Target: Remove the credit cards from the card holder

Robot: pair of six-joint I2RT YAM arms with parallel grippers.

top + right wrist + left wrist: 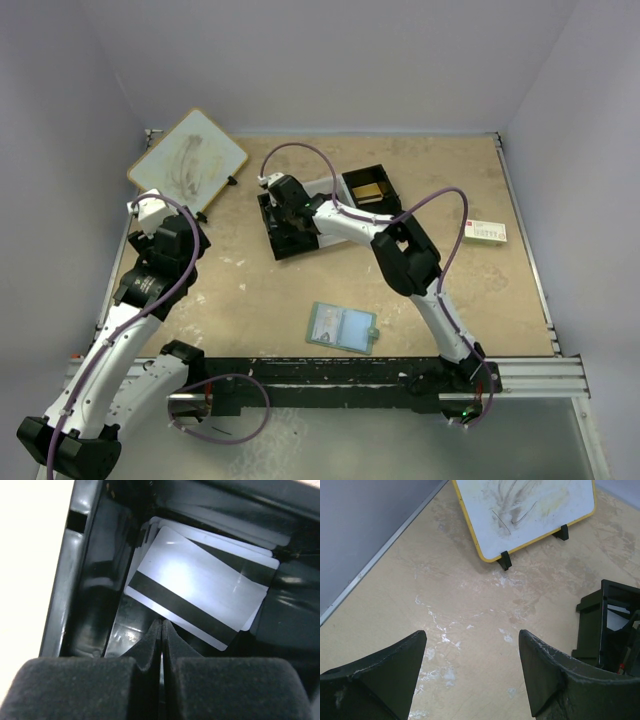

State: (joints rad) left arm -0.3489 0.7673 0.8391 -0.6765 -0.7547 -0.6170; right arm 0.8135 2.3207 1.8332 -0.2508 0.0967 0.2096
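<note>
The card holder (342,327) lies open and flat on the table near the front, its pale-blue inner panels up. It is far from both grippers. My right gripper (285,215) is down inside the left compartment of the black-and-white tray (352,178). In the right wrist view the gripper (161,623) is shut with nothing between the fingers. Its tips are just in front of a pale card (200,592) with a black stripe, which lies on top of other pale cards. An orange-gold card (368,190) lies in the tray's right compartment. My left gripper (472,640) is open and empty above bare table.
A yellow-rimmed whiteboard (188,160) stands on black feet at the back left; it also shows in the left wrist view (525,510). A white box with red and green print (485,232) lies at the right. The tray's black wall (607,625) is to the right of my left gripper.
</note>
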